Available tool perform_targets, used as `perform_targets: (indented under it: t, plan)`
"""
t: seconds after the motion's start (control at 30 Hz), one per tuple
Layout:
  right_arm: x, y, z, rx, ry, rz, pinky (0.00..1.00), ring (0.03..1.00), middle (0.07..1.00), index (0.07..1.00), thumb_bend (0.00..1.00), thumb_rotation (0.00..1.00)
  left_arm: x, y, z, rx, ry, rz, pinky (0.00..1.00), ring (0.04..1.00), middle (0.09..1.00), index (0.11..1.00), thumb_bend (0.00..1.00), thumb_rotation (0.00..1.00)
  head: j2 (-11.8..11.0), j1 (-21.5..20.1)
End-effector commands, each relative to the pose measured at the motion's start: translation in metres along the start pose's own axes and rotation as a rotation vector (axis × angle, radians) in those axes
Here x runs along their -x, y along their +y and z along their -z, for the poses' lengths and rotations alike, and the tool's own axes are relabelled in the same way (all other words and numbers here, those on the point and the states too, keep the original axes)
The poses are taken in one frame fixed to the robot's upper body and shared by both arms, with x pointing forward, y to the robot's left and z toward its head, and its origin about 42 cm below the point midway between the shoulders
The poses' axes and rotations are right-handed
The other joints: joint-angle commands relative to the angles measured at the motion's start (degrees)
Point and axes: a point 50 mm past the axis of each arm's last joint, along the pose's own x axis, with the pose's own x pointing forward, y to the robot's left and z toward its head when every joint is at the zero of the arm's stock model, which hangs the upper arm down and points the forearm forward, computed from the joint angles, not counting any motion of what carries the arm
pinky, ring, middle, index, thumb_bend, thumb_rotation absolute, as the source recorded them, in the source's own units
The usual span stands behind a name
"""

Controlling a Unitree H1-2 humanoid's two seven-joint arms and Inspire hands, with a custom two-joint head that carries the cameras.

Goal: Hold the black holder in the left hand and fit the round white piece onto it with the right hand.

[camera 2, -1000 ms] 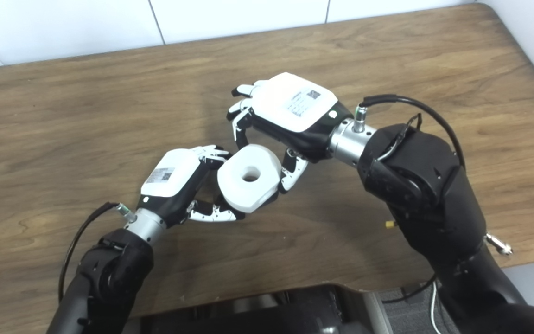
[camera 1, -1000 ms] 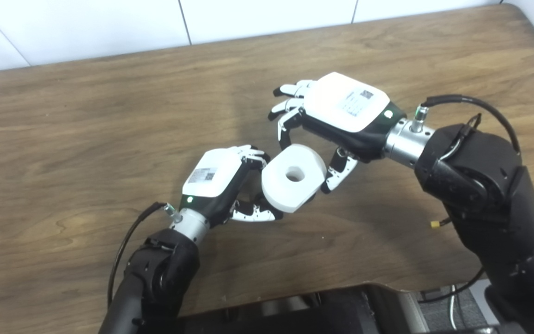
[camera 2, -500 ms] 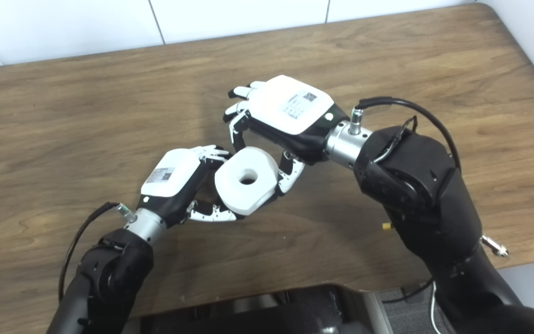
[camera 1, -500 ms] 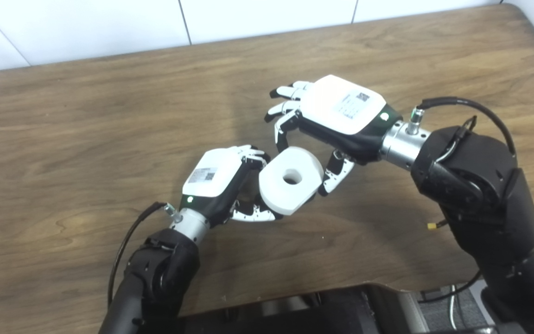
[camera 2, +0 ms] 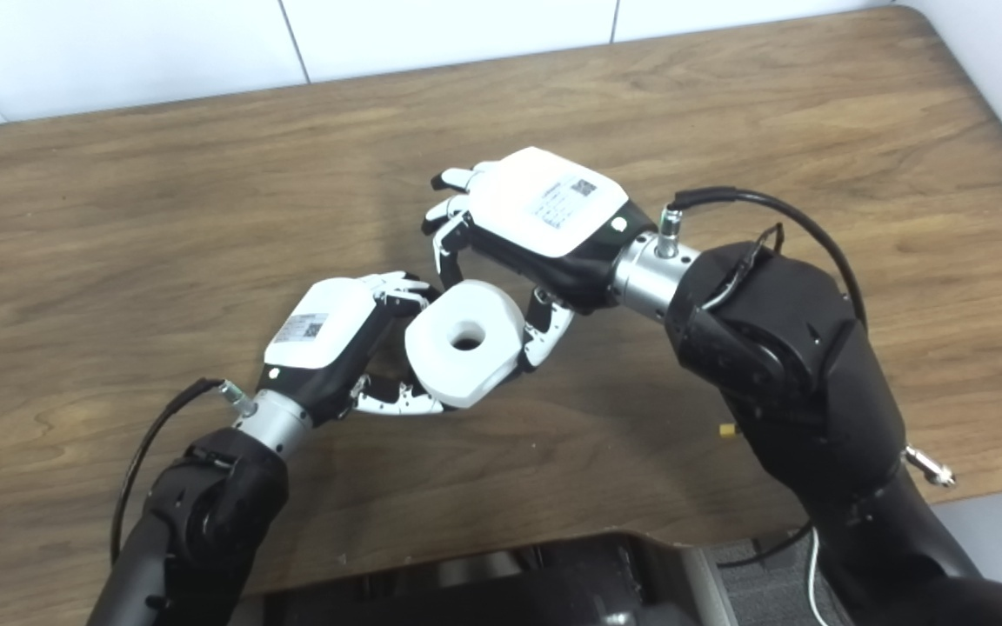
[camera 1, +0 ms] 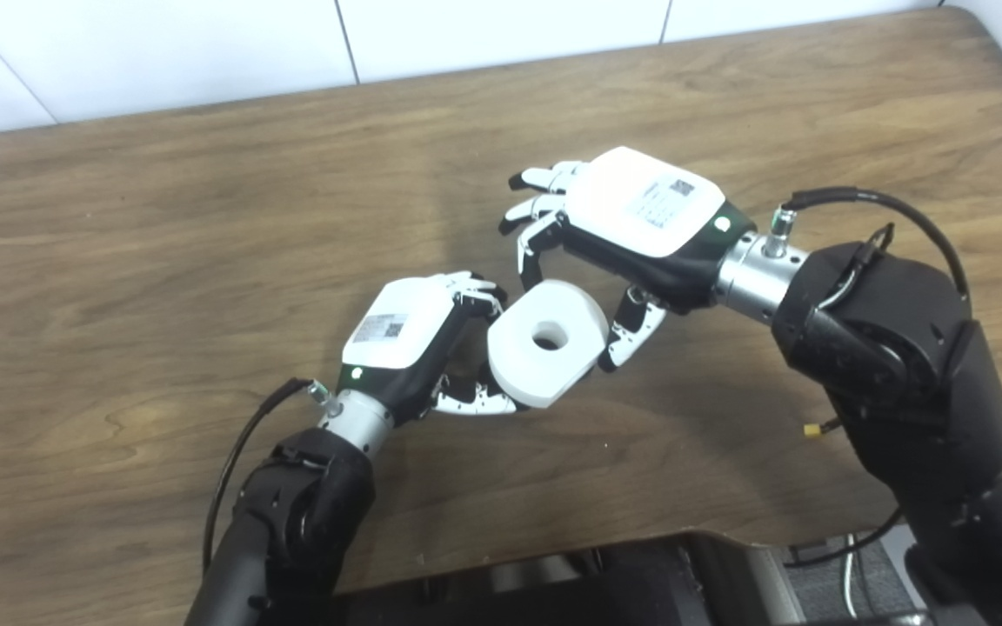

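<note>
While the left hand (camera 1: 405, 335), nearer the tabletop's (camera 1: 162, 261) front edge, curls around a black holder hidden beneath, the fitting step looks underway. Mid-tabletop, the round white piece (camera 1: 546, 342), thick with a centre hole, sits tilted between both hands. Farther back, the right hand (camera 1: 631, 222) pinches it; next it probably needs pressing down squarely.

One round white piece (camera 1: 545, 342), two hands (camera 1: 401, 335) (camera 1: 631, 222), and one wooden table (camera 1: 162, 243).
</note>
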Motion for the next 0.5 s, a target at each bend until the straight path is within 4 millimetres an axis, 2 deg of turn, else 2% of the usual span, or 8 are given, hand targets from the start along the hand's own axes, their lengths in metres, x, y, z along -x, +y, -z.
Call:
perform_targets:
  t: [0.0, 0.3, 0.47]
  plan:
    - [0.0024, -0.0112, -0.0016, 0.046, -0.02, 0.048, 0.9, 0.937, 0.828, 0.484, 0.52, 0.13, 0.0041, -0.011, 0.0056, 0.013, 0.034, 0.081, 0.86, 0.88, 0.8, 0.485, 0.52, 0.05, 0.01, -0.07]
    - [0.0031, -0.0092, -0.001, 0.081, -0.019, 0.043, 0.92, 0.934, 0.832, 0.484, 0.52, 0.13, 0.0041, -0.0106, 0.0051, 0.017, 0.036, 0.081, 0.86, 0.879, 0.8, 0.485, 0.52, 0.05, 0.08, -0.07]
    - [0.0033, -0.009, -0.0013, 0.088, -0.019, 0.048, 0.89, 0.932, 0.829, 0.489, 0.52, 0.13, 0.004, -0.0103, 0.0047, 0.015, 0.032, 0.08, 0.86, 0.878, 0.8, 0.485, 0.52, 0.05, 0.08, -0.07]
